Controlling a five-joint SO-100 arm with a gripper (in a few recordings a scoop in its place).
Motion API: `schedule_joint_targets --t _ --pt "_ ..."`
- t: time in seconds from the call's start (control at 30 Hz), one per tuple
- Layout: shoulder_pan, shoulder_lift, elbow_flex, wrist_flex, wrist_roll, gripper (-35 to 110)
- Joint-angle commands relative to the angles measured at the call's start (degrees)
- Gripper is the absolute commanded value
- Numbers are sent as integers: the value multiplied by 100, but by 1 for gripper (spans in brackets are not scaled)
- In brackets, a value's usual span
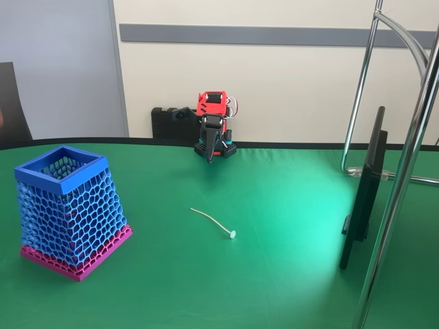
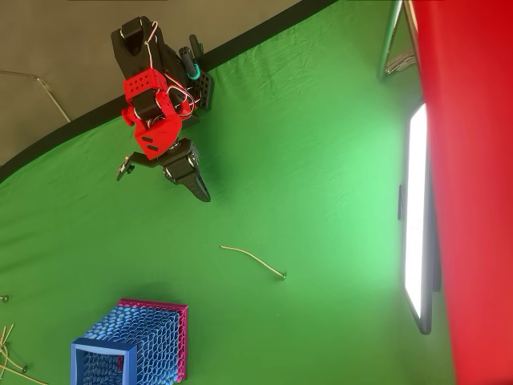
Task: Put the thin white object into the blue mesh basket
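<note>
The thin white object (image 1: 214, 223) (image 2: 252, 261) lies flat on the green table near its middle, slightly curved, with a tiny round disc at its right end in the fixed view. The blue mesh basket (image 1: 68, 209) (image 2: 132, 351) stands upright at the left in the fixed view, its honeycomb walls rising from a pink base. My gripper (image 1: 208, 154) (image 2: 202, 192) hangs folded close to the red and black arm base at the back of the table, far from the stick and the basket. Its fingers look together and hold nothing.
A thin black screen (image 1: 363, 199) (image 2: 417, 216) stands on edge at the right, beside chrome stand tubes (image 1: 405, 171). A few thin sticks (image 2: 12, 357) lie at the left edge in the overhead view. The green cloth ends at a curved black border behind the arm.
</note>
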Motion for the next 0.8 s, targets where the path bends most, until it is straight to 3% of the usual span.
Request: schedule_joint_targets --t 0.0,0.77 --pt "-18 35 44 70 88 1" --pt "-18 35 44 70 62 1"
